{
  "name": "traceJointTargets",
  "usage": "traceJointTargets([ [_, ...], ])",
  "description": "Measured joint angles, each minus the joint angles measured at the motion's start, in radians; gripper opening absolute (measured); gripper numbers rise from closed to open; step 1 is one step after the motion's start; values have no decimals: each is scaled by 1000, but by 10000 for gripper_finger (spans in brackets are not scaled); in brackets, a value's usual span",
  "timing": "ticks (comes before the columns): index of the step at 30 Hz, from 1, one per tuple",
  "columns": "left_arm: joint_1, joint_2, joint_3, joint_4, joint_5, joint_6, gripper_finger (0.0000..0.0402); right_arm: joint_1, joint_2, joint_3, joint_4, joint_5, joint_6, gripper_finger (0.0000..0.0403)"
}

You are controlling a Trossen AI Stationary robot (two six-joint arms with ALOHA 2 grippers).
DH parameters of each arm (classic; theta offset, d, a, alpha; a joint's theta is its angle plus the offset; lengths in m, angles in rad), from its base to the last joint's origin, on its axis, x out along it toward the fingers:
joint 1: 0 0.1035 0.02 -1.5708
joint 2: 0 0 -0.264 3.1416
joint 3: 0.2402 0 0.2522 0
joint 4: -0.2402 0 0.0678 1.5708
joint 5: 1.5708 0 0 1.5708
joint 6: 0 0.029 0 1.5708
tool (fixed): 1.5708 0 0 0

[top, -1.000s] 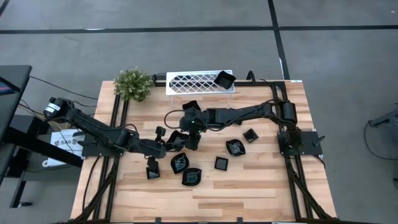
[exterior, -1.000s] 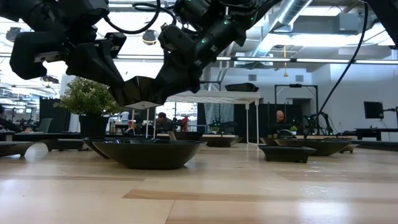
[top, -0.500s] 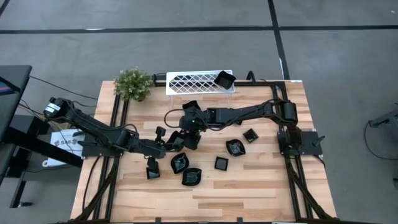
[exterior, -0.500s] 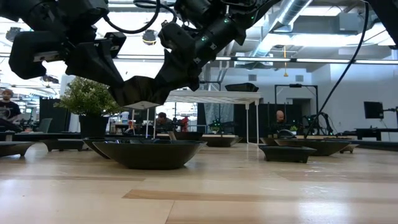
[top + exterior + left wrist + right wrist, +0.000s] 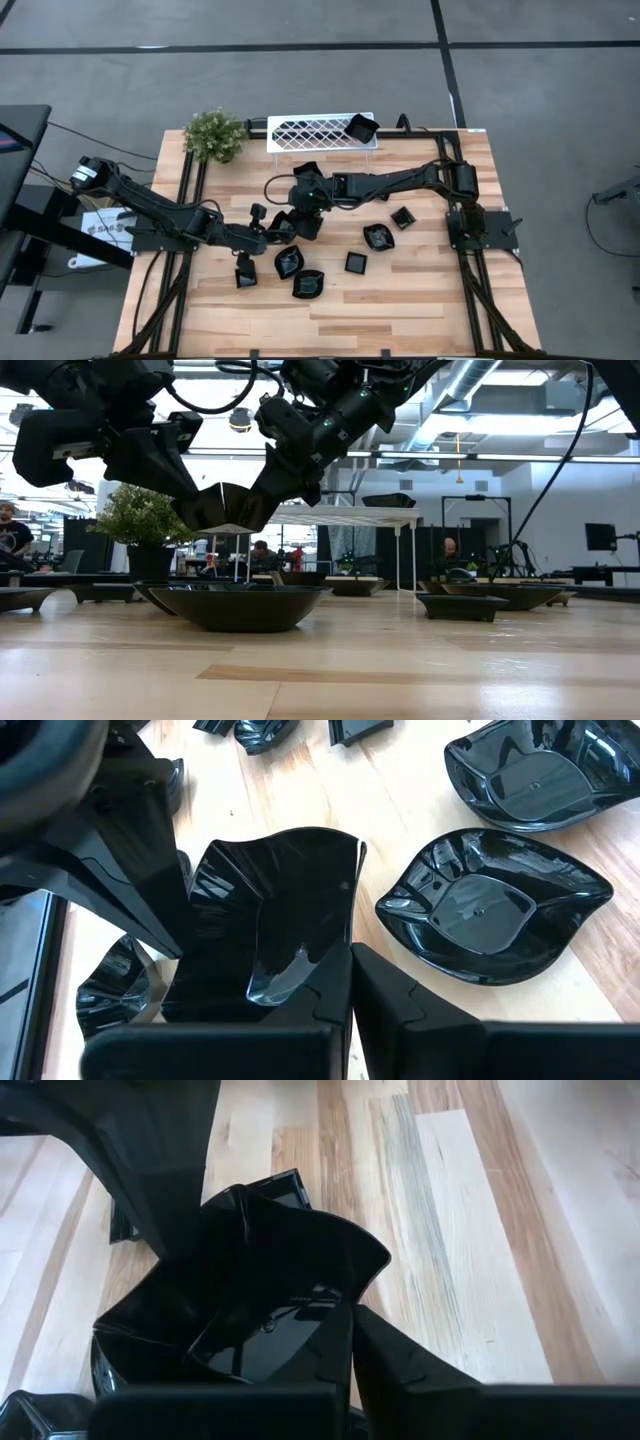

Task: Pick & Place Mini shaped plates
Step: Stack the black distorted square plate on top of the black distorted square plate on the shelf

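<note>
Wavy-rimmed black plate held in the air above the desk middle, gripped from both sides by left gripper and right gripper, jaws closed on its rim, other mini plates scattered toward the near edge

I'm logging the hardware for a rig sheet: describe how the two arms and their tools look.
Both arms are dark, jointed and slim. The left arm carries a pale fitting at its shoulder; the right arm shows a small green light near its wrist. Black cables loop around them. Each tool, left tool and right tool, has two blocky, angular black fingers.
</note>
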Motion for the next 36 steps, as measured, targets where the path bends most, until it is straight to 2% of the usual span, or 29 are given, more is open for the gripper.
traceJointTargets([
  [9,0,0,0,0,-3,0,10,0,0,0,-5,8,4,29],
  [19,1,0,0,0,-7,0,10,1,1,0,-33,22,-1,120],
  [26,0,0,0,0,-6,0,9,1,1,0,-31,23,6,161],
  [31,0,0,0,0,-4,0,8,1,1,0,-31,23,8,149],
  [36,0,0,0,0,-7,0,10,1,1,0,-30,23,2,81],
])
